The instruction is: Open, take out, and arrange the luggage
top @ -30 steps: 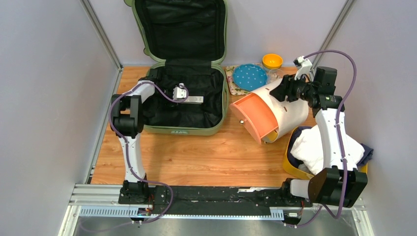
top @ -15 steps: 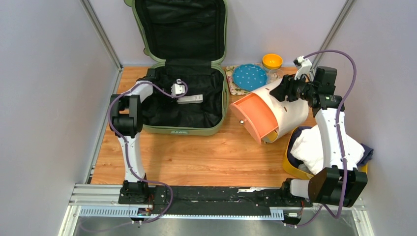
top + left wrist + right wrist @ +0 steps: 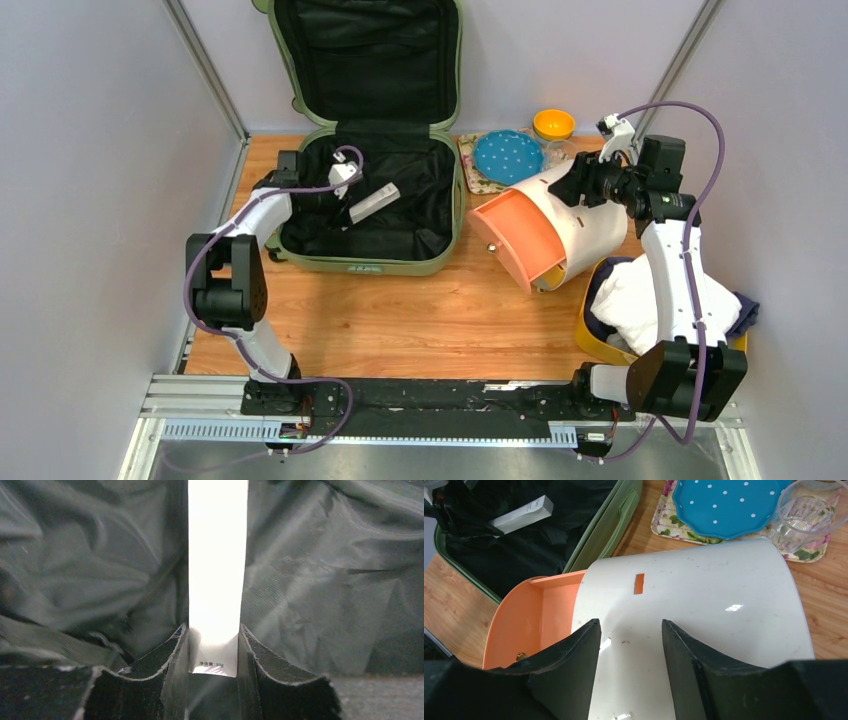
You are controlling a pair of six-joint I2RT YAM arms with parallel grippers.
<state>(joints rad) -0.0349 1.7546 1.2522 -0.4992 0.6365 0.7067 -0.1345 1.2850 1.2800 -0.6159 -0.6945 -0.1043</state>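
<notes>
My left hand (image 3: 214,635) pinches a slim white box (image 3: 217,565) over the open luggage (image 3: 385,266); my right hand (image 3: 630,630) sits on the tilted drawer box (image 3: 704,610). I cannot tell if it grips.

Even light from above; left wrist view overexposed
The top view is bright and sharp, with soft short shadows on the desk (image 3: 420,310) and little detail in the black lining of the luggage (image 3: 400,235). At the left wrist the white carton (image 3: 217,570) burns out to glare, the lining around it dim and grainy, the left hand (image 3: 214,635) a dark silhouette. The right wrist view is clear, small glints on the cream drawer box (image 3: 704,610)
</notes>
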